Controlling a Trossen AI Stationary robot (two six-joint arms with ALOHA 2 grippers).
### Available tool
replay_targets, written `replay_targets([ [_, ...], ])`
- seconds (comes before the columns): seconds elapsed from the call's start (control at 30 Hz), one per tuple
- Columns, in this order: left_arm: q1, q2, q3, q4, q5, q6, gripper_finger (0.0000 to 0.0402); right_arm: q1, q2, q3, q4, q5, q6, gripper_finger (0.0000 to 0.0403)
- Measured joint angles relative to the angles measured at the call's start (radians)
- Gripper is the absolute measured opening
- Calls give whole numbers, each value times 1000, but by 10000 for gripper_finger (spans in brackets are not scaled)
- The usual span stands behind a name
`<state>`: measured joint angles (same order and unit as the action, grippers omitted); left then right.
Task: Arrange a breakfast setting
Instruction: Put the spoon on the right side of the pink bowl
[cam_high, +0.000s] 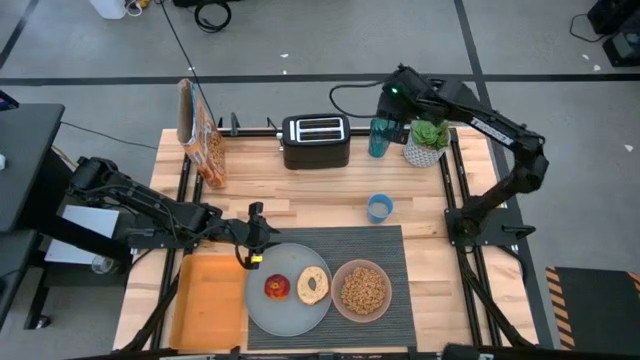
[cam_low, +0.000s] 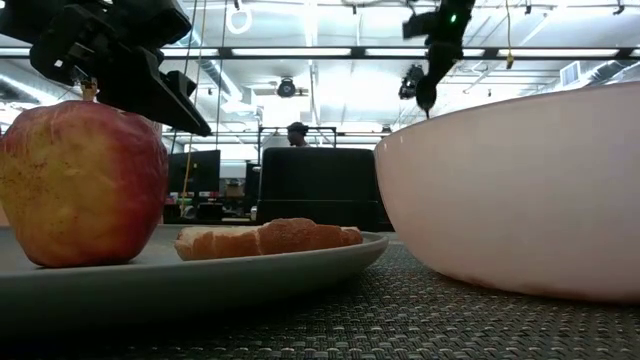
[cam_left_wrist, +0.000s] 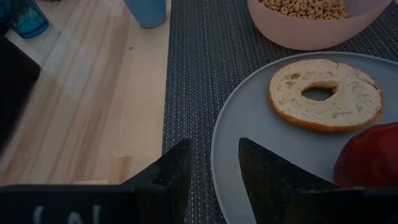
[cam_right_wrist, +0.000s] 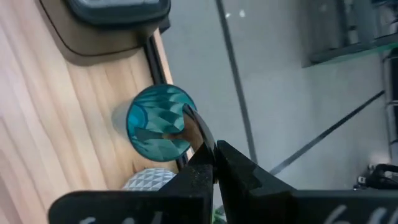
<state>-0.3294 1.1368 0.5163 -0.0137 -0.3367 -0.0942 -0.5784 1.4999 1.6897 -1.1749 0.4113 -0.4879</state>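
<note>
Crowded back edge and front mat, open wood between

Bare wooden tabletop (cam_high: 300, 200) lies open mid-table, broken only by a small blue cup (cam_high: 379, 207) just beyond the dark grey ribbed placemat (cam_high: 385, 240). Along the far edge stand a tan cereal box (cam_high: 200, 135), black toaster (cam_high: 315, 140), teal faceted glass (cam_high: 379, 138) and white potted plant (cam_high: 428, 142). The left gripper (cam_high: 252, 255) hangs over the pale grey plate's (cam_high: 270, 310) rim, beside the red apple (cam_high: 277, 287). The orange tray (cam_high: 208, 300) is bare.
</note>
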Motion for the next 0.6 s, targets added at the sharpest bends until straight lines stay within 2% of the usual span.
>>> replay_targets([
  [0.33,0,0,0,0,0,1,141,168,-158,0,-7,93,135,20],
  [0.6,0,0,0,2,0,-8,141,291,-248,1,-17,80,230,20],
])
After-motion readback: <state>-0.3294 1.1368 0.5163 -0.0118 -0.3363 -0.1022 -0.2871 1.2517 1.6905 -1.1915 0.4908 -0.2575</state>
